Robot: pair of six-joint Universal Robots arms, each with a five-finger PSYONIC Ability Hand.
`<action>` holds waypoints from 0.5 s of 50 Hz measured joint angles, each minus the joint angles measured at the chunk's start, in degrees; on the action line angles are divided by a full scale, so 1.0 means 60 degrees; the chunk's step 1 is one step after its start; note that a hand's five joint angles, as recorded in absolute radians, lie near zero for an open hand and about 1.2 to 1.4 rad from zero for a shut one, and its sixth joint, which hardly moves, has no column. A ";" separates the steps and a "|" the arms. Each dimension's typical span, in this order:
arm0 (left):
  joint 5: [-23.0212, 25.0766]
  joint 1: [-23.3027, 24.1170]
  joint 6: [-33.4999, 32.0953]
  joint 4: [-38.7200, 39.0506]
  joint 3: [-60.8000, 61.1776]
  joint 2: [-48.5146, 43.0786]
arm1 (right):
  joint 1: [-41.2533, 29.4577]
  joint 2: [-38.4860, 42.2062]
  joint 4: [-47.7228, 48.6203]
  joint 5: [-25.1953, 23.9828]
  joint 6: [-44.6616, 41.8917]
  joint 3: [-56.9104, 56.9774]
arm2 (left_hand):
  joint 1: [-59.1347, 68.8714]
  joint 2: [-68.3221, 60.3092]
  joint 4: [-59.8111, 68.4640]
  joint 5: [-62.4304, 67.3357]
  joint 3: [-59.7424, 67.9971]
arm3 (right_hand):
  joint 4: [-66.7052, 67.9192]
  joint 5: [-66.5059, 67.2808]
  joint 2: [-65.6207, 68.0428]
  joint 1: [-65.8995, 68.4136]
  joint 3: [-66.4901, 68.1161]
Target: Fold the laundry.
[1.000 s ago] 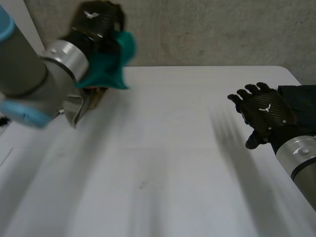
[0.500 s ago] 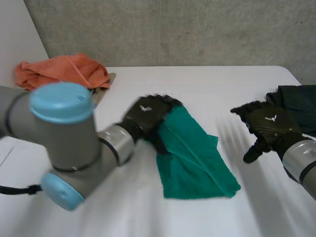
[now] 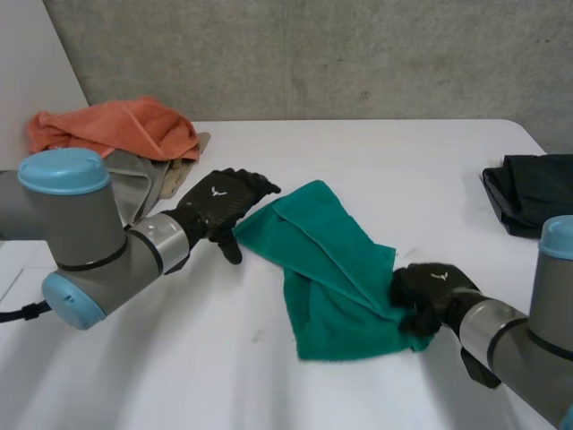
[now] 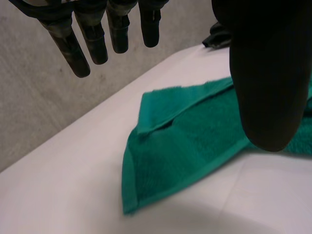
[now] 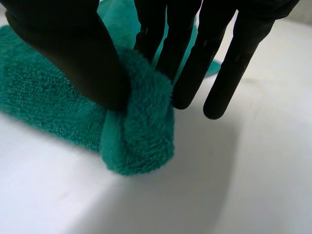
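Green towel [image 3: 331,278], head view: lies rumpled and partly doubled over in the middle of the white table [image 3: 376,148]; a second ago it hung in the air by the pile, so it is now set down for folding
Left hand [image 3: 219,202], head view: just beside the towel's far corner, off the cloth, fingers loose; half a second ago it held the towel up by a corner, so it has let go
Right hand [image 3: 430,291], head view: down on the towel's near corner on its own side; half a second ago it hovered spread near the dark cloth [image 3: 533,188], well apart from the towel
Pile, head view: an orange cloth [image 3: 112,130] on a beige cloth [image 3: 152,184] at the table's far corner, behind the left arm
Left hand [image 4: 268,73], left wrist view: fingers [image 4: 92,36] straight and thumb apart, grasping nothing; the towel [image 4: 195,141] lies beyond the fingertips with one edge turned over itself
Right hand [image 5: 73,44], right wrist view: thumb and fingers [image 5: 195,53] pinch a thick roll of the towel [image 5: 141,131] just above the table [image 5: 243,185]
Meaning: the work seems to pass from laying down to spreading; one corner is held, no fold is made yet, and the left hand likely needs a corner of its own before the towel can be pulled flat
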State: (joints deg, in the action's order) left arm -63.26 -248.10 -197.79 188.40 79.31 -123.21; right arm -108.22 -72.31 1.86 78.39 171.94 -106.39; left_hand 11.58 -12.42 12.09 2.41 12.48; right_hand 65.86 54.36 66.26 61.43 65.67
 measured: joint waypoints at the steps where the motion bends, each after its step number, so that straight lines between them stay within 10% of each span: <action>1: -0.0014 0.0064 0.0038 0.0051 -0.0031 0.0004 | -0.0064 -0.0004 0.0186 0.0124 -0.0017 0.0057 | 0.0000 0.0000 0.0000 -0.0001 0.0000 | 0.0272 0.0073 0.0093 0.0000 0.0235; 18: -0.0096 0.1433 0.0716 0.0118 -0.1685 -0.1091 | -0.1971 -0.3923 0.0222 0.0197 -0.0596 0.0637 | 0.0159 -0.0137 0.0125 0.0117 0.0139 | 0.0415 0.0087 0.0093 0.0000 0.0326; 25: -0.0146 0.1986 0.1006 0.0033 -0.2424 -0.2157 | -0.2332 -0.3977 -0.0112 0.0074 -0.1252 0.0609 | 0.8544 -0.7801 0.7872 0.7706 0.7735 | 0.0427 0.0087 0.0093 0.0000 0.0326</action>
State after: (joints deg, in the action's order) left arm -64.13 -236.18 -191.75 188.60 64.76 -136.15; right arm -122.21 -96.17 1.18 78.83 164.43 -102.74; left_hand 62.85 -59.23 59.32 48.65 58.89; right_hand 68.42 54.88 66.82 61.43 67.63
